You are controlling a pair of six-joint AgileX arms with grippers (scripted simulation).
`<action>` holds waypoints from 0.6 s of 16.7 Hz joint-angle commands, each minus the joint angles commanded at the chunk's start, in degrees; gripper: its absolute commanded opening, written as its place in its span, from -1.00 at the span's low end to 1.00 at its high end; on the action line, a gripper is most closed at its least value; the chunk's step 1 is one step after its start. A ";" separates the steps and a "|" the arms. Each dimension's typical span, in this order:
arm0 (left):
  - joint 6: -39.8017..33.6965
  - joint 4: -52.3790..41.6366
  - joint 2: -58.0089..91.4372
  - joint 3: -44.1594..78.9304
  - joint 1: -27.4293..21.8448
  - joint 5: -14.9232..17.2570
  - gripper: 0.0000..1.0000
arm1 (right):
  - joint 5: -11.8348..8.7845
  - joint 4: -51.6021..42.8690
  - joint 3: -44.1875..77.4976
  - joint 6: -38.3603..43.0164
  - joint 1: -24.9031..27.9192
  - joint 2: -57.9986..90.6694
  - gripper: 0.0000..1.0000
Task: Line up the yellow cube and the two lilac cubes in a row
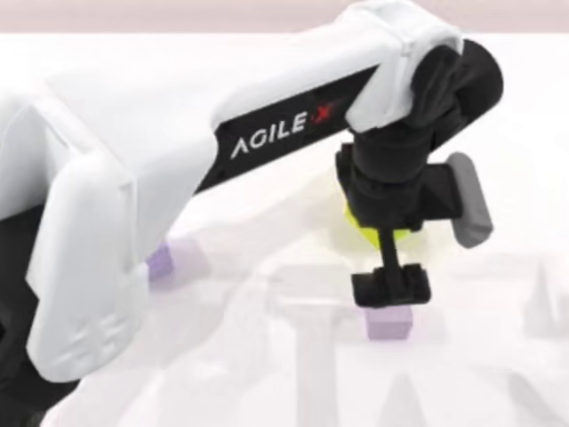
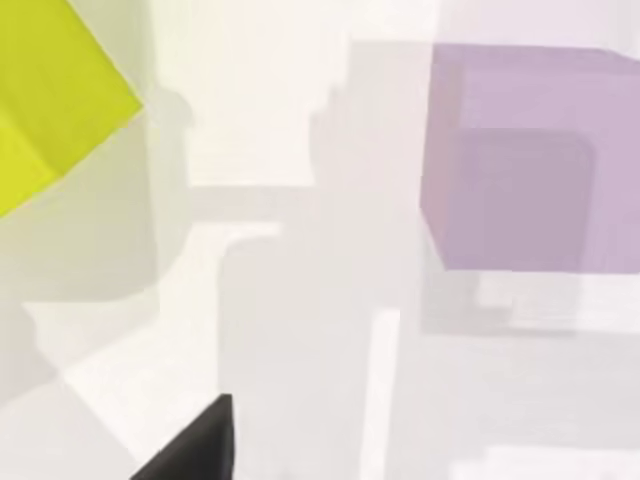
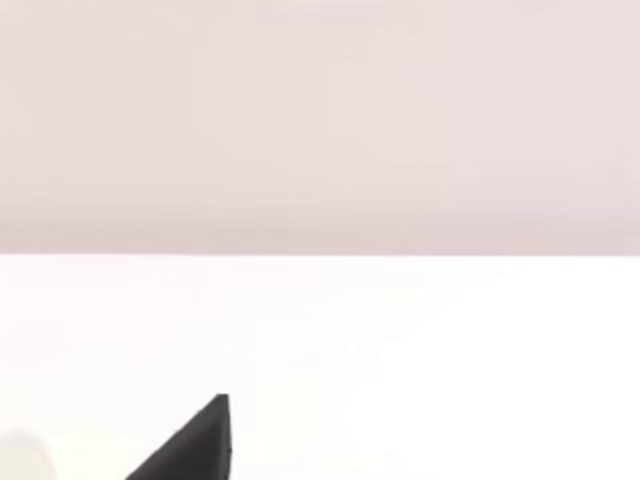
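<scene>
Top view shows a pale, near-white table point(image 1: 498, 374) with soft grey shadows and a pinkish wall band at twelve o'clock; the left arm reaches from nine o'clock across to centre, hiding most of the yellow cube point(image 1: 360, 229), with one lilac cube point(image 1: 388, 322) at six o'clock of it and the other lilac cube point(image 1: 160, 261) near nine o'clock. The left wrist view alone shows yellow cube point(image 2: 50, 110) and lilac cube point(image 2: 525, 160) apart on bare table, while the right wrist view shows only table and wall. The left gripper point(image 1: 391, 286) hangs just above the near lilac cube, holding nothing; whether its fingers are apart I cannot tell.
</scene>
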 joint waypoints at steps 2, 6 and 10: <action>1.14 1.75 -2.77 -4.19 4.43 -0.15 1.00 | 0.00 0.00 0.00 0.00 0.00 0.00 1.00; 4.52 5.91 -9.64 -16.07 16.95 -0.41 1.00 | 0.00 0.00 0.00 0.00 0.00 0.00 1.00; 8.11 9.96 -16.34 -27.92 29.45 -0.78 1.00 | 0.00 0.00 0.00 0.00 0.00 0.00 1.00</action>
